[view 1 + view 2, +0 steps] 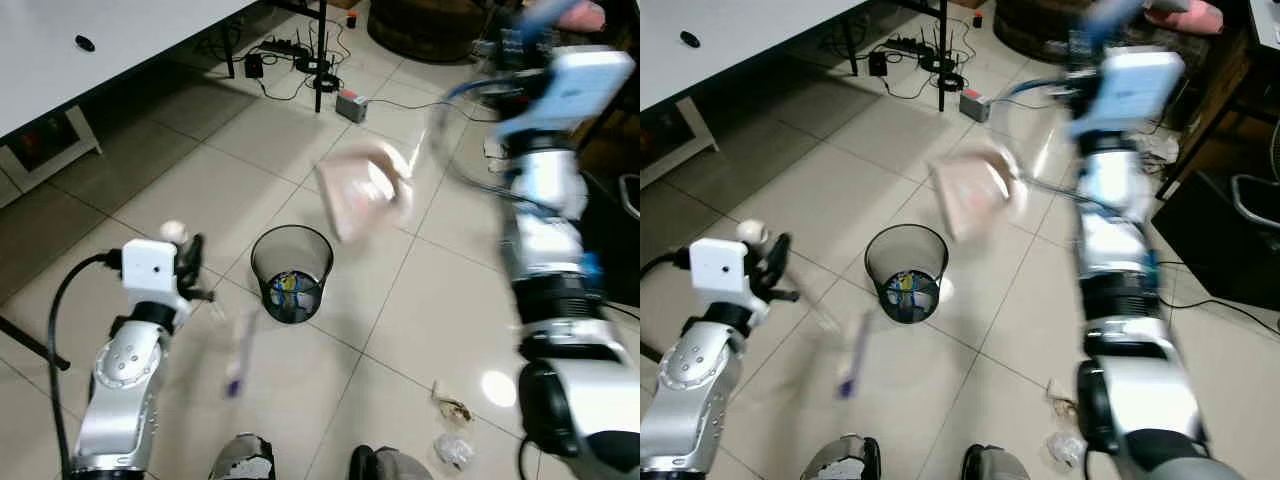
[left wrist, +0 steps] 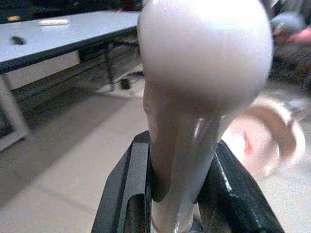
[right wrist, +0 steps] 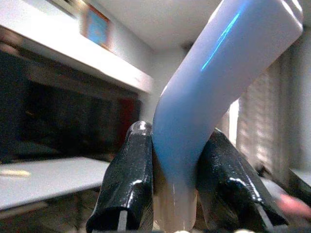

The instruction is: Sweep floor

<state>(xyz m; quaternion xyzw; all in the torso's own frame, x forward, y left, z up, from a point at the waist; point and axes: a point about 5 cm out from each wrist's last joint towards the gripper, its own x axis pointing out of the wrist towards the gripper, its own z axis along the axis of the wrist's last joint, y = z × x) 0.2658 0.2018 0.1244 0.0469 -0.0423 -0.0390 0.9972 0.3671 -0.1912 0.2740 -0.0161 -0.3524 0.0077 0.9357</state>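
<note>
At far left a white table (image 1: 120,45) stood over the tiled floor (image 1: 200,190). The left gripper (image 2: 170,194) was low on the left, its two black fingers (image 2: 126,194) clamped on the pale broom handle (image 2: 194,97), whose rounded end stood above the jaws; the blurred broom (image 1: 238,360) slanted down to the tiles before the robot. A black mesh bin (image 1: 291,272) with litter inside stood at centre. Above and just right of it hung the blurred pink dustpan (image 1: 362,190), clear of the floor. The right gripper (image 3: 177,194), raised high at right, was closed on the dustpan's light handle (image 3: 218,87). Scraps of debris (image 1: 452,430) lay on the tiles near the right arm's base.
</note>
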